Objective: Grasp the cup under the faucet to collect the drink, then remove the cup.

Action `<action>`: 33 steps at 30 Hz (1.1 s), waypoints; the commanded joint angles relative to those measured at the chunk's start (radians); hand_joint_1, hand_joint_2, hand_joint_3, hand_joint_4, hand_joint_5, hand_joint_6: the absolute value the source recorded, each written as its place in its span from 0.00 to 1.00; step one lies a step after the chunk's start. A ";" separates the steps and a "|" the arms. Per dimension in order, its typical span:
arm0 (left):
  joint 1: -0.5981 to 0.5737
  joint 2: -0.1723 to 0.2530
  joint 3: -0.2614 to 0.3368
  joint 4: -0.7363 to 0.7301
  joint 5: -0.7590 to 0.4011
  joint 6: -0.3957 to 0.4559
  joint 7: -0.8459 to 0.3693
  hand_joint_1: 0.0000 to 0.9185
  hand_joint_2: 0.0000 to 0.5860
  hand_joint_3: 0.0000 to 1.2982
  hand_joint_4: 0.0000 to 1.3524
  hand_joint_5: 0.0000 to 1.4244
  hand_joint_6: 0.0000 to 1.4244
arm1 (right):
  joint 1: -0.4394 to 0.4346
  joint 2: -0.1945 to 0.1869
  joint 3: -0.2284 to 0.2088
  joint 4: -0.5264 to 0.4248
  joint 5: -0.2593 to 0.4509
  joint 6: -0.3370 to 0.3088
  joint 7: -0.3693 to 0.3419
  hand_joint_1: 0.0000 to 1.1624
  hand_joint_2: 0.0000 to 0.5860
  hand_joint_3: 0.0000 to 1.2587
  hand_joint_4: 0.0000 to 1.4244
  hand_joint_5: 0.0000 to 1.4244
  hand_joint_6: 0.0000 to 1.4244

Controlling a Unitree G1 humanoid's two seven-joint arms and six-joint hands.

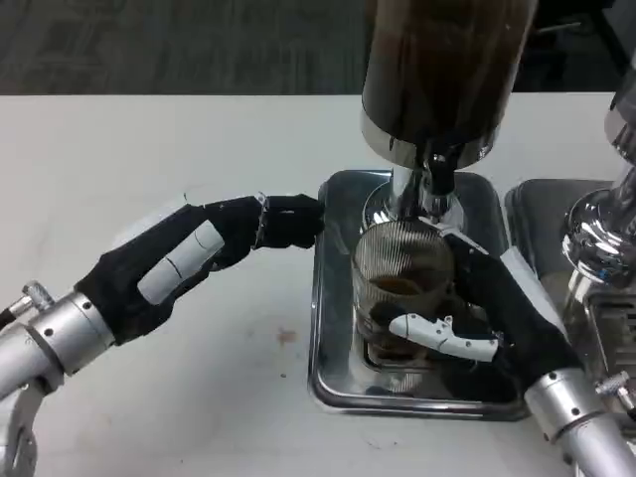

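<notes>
- The right hand (487, 318) wraps its fingers around the cup (402, 288), clamped on its lower side.
- The cup, ribbed clear glass, stands upright on the tray (333, 298) right below the faucet (437, 184), with a shallow layer of brown drink in it.
- Above, the dispenser (442, 70) holds dark liquid.
- The left hand (214, 248) holds nothing, fingers stretched together, tips in the air above the tray's upper-left corner.

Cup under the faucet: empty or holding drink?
Holding some drink: a dark layer sits low inside the clear ribbed cup, which the right hand grips.
</notes>
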 commanded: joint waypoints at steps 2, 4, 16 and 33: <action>-0.008 0.012 -0.008 0.016 0.018 -0.016 0.007 0.00 0.18 0.23 0.20 0.18 0.12 | 0.018 0.004 0.026 -0.002 -0.066 0.003 -0.052 0.67 0.31 0.24 0.26 0.37 0.47; -0.010 0.012 -0.010 0.018 0.018 -0.019 0.008 0.00 0.18 0.23 0.20 0.18 0.12 | 0.021 0.003 0.028 -0.003 -0.079 0.002 -0.072 0.67 0.31 0.26 0.29 0.40 0.52; -0.014 0.008 -0.016 0.028 0.019 -0.032 0.008 0.00 0.18 0.23 0.20 0.18 0.12 | 0.072 0.016 0.012 -0.031 -0.128 -0.032 -0.241 0.76 0.31 0.43 0.48 0.63 0.81; -0.023 -0.006 -0.038 0.025 0.038 -0.056 0.003 0.00 0.17 0.23 0.20 0.18 0.12 | 0.182 0.046 -0.060 -0.137 -0.128 -0.121 -0.394 0.79 0.23 0.55 0.59 0.76 0.96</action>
